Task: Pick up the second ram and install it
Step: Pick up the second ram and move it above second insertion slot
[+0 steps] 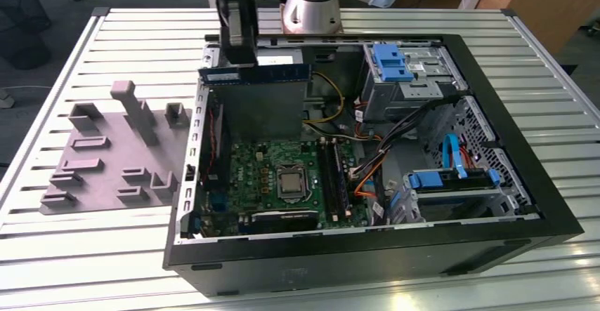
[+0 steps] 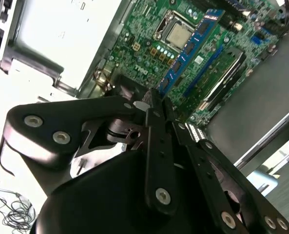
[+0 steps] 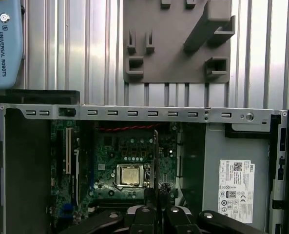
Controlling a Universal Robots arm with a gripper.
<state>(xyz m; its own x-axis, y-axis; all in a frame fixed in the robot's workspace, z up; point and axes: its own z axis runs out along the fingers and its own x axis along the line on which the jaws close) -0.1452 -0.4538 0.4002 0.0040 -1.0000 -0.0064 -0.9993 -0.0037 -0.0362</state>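
My gripper (image 1: 238,60) hangs over the back part of the open computer case (image 1: 525,206) and is shut on the second ram (image 1: 255,74), a thin blue-green stick held level and on edge above the grey power supply (image 1: 258,111). In the second wrist view the second ram (image 2: 189,48) reaches out from the gripper (image 2: 156,101) over the motherboard (image 2: 149,44). Seen edge-on in the first wrist view, the second ram (image 3: 156,161) is a thin dark line above the gripper (image 3: 156,208). The long black slots (image 1: 334,177) lie beside the processor socket (image 1: 292,183).
A grey holder plate (image 1: 112,156) with upright blocks lies on the slatted table on the exterior view's left. Drive cages with blue clips (image 1: 394,62) and orange and blue cables (image 1: 370,177) crowd the case on the exterior view's right. The arm's base (image 1: 314,9) stands behind the case.
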